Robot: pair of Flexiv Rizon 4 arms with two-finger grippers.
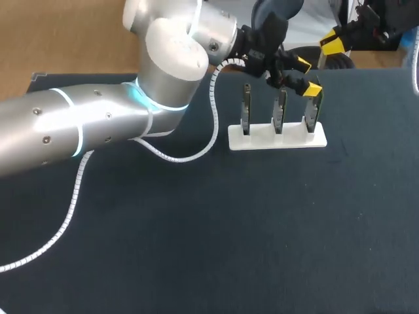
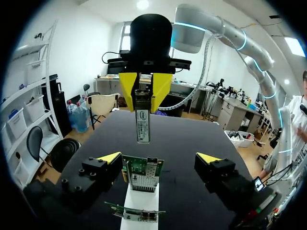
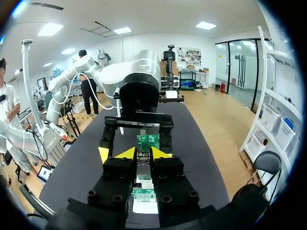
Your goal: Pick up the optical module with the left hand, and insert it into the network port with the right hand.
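Note:
The optical module (image 2: 142, 125), a slim metal stick, hangs upright with my right gripper (image 2: 144, 106) shut on its upper end. In the right wrist view the module (image 3: 143, 165) sits between that gripper's (image 3: 143, 154) yellow tips. Below it, several green network cards stand upright in a white stand (image 1: 277, 140). My left gripper (image 1: 308, 76) is open, its fingers on either side of the rightmost card (image 1: 311, 119). In the left wrist view that card (image 2: 142, 173) stands between the left gripper's (image 2: 159, 158) spread tips, just under the module.
The white stand is at the back right of the dark table (image 1: 209, 235). My left arm (image 1: 78, 131) crosses the back left, trailing a coiled white cable (image 1: 72, 196). The table's front and middle hold nothing else.

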